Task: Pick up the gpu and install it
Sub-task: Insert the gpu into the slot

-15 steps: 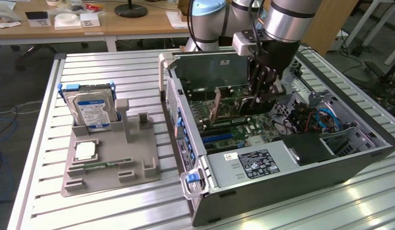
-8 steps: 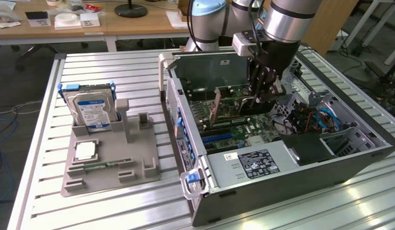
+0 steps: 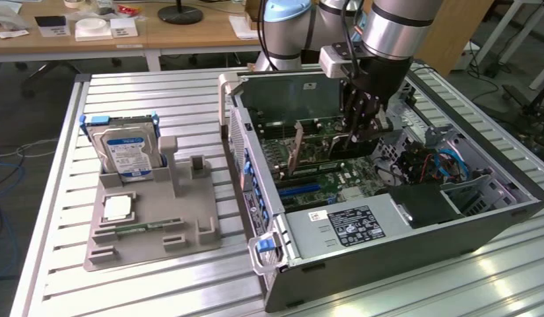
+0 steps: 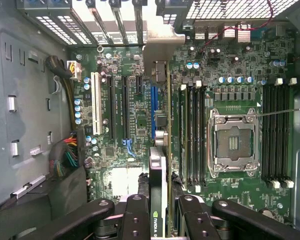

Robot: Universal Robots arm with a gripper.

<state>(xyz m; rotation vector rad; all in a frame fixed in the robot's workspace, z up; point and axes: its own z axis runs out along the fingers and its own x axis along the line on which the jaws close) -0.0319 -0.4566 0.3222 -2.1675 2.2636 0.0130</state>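
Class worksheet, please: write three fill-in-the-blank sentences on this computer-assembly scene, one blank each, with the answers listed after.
1. The gripper has its jaws shut on the ____.
2. The held card stands on edge over the ____ inside the open computer case.
3. The silver thing with a blue-white label, standing in the holder outside the case, is the ____.

Missing words: gpu; motherboard; hard drive.

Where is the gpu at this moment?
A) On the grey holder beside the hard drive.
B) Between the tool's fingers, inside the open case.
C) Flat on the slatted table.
B: the tool grips the gpu edge-on over the motherboard.
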